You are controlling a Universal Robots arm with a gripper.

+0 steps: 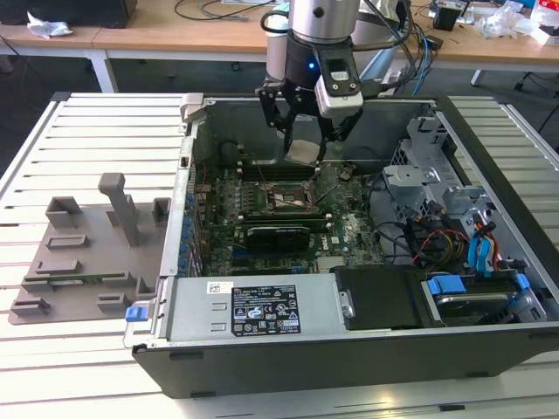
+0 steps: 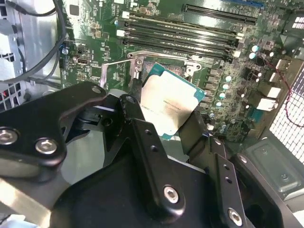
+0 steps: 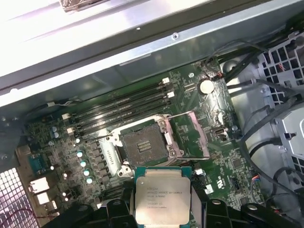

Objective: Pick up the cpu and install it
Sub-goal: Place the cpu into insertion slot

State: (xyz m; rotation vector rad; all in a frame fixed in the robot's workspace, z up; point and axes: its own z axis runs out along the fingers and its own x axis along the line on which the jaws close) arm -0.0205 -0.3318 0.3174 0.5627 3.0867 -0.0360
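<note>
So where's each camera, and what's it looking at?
Exterior view: off the arm, looking down into the open computer case; shows the arm's wrist and the gripper holding the cpu.
First wrist view: on the wrist, looking past the cpu at the open socket; gripper fingers show.
Second wrist view: on the wrist, another side, facing the cpu; black gripper links show.
All three see the cpu; both wrist views, the memory slots.

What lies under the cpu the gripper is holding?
The motherboard, with the open socket showing just past the cpu; the board directly behind the cpu is covered.
</note>
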